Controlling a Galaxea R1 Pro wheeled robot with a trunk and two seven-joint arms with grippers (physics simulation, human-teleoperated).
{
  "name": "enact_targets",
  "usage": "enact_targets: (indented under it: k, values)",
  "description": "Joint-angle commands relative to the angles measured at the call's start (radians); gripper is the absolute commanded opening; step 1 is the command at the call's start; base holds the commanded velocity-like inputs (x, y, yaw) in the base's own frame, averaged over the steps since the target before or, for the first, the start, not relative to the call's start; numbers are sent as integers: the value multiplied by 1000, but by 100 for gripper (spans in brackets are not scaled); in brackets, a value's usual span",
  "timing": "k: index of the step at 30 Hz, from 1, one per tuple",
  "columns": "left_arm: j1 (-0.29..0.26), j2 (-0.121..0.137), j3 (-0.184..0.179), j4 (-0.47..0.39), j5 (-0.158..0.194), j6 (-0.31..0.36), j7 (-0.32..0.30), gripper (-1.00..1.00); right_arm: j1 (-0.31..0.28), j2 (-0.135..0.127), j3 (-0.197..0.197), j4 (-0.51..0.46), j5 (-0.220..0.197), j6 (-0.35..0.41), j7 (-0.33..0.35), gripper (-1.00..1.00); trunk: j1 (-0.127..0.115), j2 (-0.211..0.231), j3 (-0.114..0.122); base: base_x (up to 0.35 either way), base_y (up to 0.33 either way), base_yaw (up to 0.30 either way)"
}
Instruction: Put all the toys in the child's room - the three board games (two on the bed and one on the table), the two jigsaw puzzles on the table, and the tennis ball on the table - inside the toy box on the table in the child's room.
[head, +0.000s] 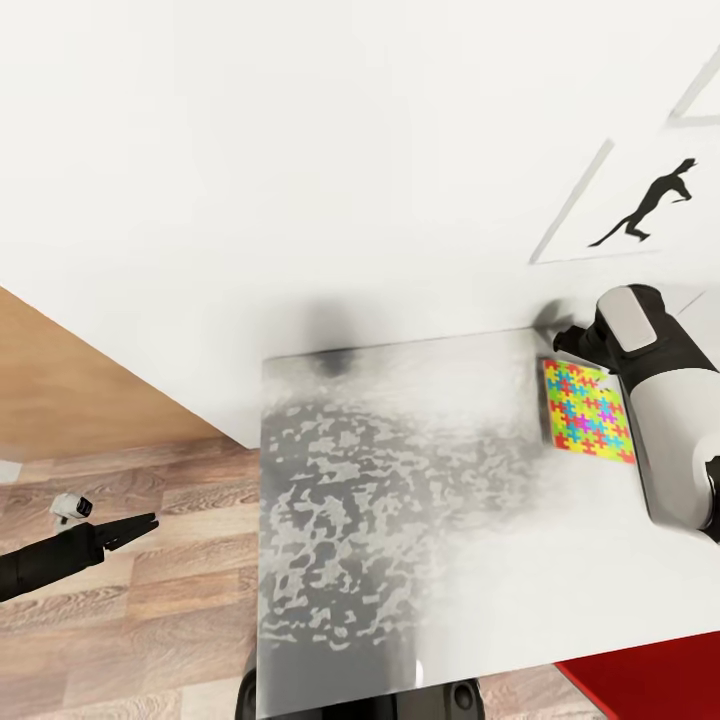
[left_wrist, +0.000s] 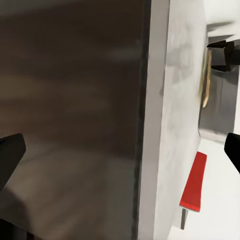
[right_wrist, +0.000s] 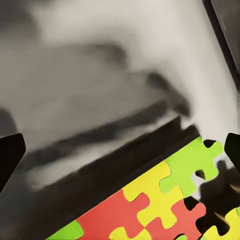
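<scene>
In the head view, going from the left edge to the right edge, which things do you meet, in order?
Left gripper over the wood floor → table with its speckled top → jigsaw puzzle lying flat on the table → right arm → silhouette picture on the wall, higher up.

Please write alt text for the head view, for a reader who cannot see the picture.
The robot's right arm reaches over a pale speckled table toward a bright multicolour jigsaw puzzle lying flat near the white wall. The left gripper hangs beside the table over a wood-plank floor, and a black silhouette picture hangs on the wall.
</scene>
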Motion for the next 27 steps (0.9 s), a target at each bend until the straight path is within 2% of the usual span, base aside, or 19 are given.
enact_targets:
  k: [1,18,27]
  values:
    - [-1,0,0,0,3,10,-1,100,0,-1,3,-1,-23,-1,-9,100,1,-1,-2,0,0,0]
    - [0,1,0,0,3,10,-1,100,0,-1,3,-1,-23,-1,-9,100,1,-1,-4,-1,0,0]
    - [-1,0,0,0,3,10,-1,100,0,-1,3,-1,-23,-1,-9,100,1,-1,-4,-108,0,0]
